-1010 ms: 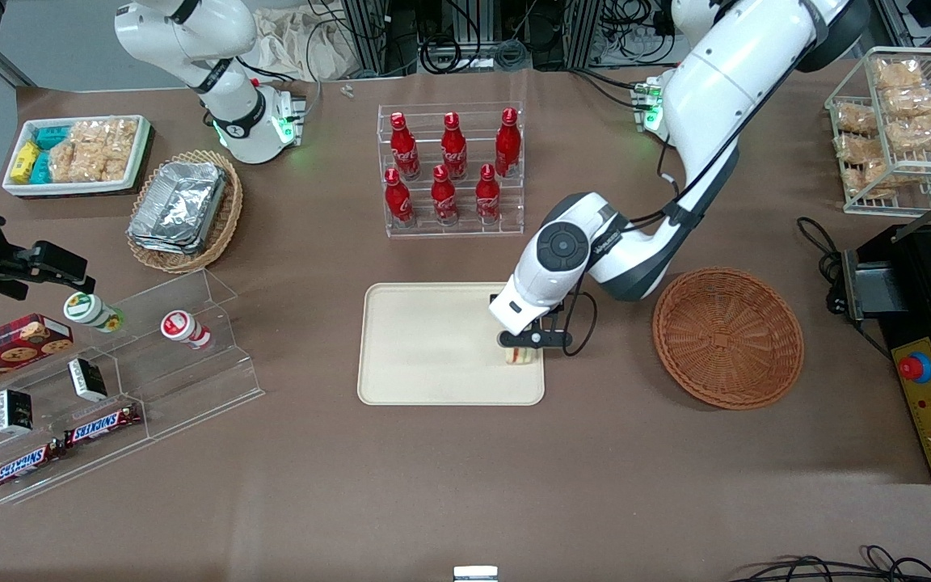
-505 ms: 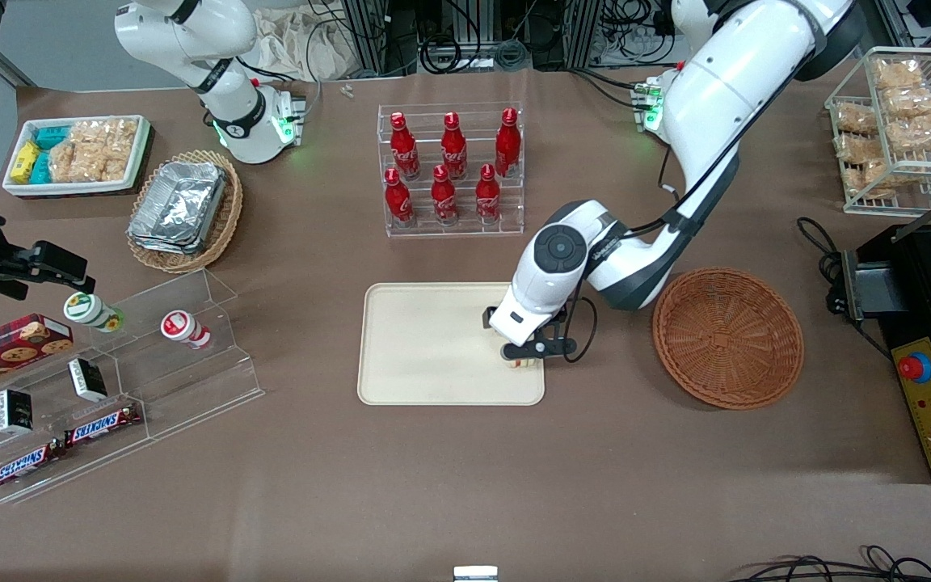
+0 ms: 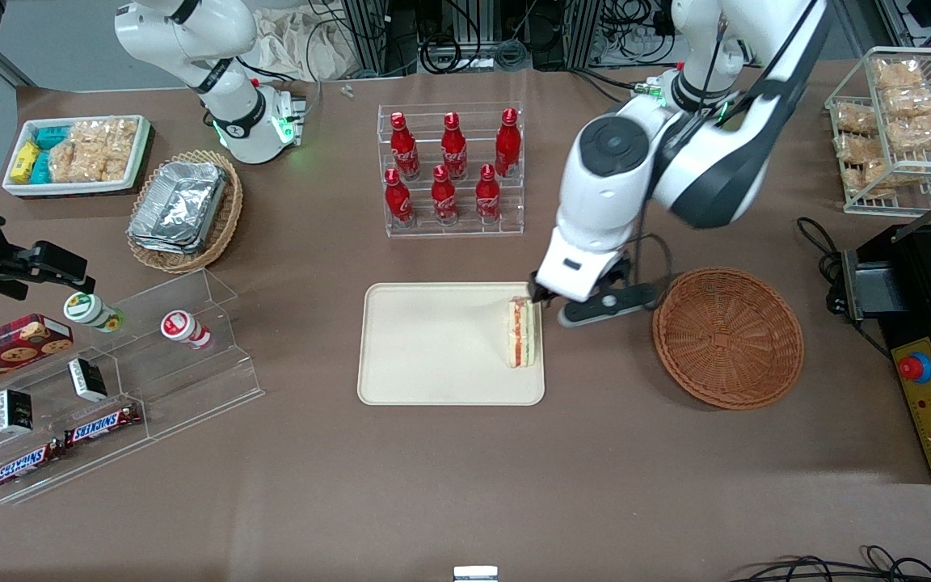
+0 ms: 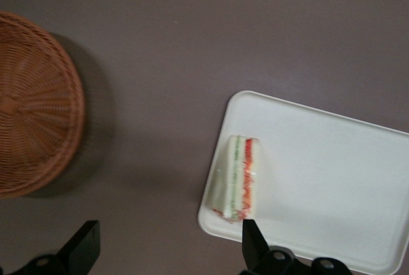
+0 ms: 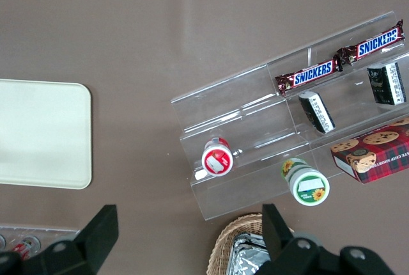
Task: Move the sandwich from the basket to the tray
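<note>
The sandwich (image 3: 522,332) lies on the tray (image 3: 433,347), at its edge nearest the basket (image 3: 728,337). The gripper (image 4: 169,249) hangs above, between tray and basket, with its fingers (image 4: 82,247) spread wide and holding nothing.

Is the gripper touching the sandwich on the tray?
Apart. The left wrist view shows the open gripper raised above the sandwich, which lies alone on the tray.

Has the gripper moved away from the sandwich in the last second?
Yes. The gripper has lifted off the sandwich on the tray, shifting toward the basket, fingers open.
</note>
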You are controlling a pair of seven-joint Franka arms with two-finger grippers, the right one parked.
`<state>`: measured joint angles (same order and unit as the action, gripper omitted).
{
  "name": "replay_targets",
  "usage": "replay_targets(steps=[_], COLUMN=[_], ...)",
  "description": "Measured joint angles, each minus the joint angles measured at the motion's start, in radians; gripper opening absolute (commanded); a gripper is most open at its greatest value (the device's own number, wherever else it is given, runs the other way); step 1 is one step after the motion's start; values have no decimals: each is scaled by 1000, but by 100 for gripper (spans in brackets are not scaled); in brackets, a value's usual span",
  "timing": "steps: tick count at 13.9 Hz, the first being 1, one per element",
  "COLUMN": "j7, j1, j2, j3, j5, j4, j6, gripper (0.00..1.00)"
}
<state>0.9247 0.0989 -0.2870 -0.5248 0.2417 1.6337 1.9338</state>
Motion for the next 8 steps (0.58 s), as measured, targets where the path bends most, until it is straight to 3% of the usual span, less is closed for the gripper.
replay_targets(steps=[5,8], j7=[-317,-452], j1=[-198,-290], j2=[138,212], j3=[11,12], j5=[-176,-222], j4=[-6,-19], j6=[-173,-285], gripper=[100,100])
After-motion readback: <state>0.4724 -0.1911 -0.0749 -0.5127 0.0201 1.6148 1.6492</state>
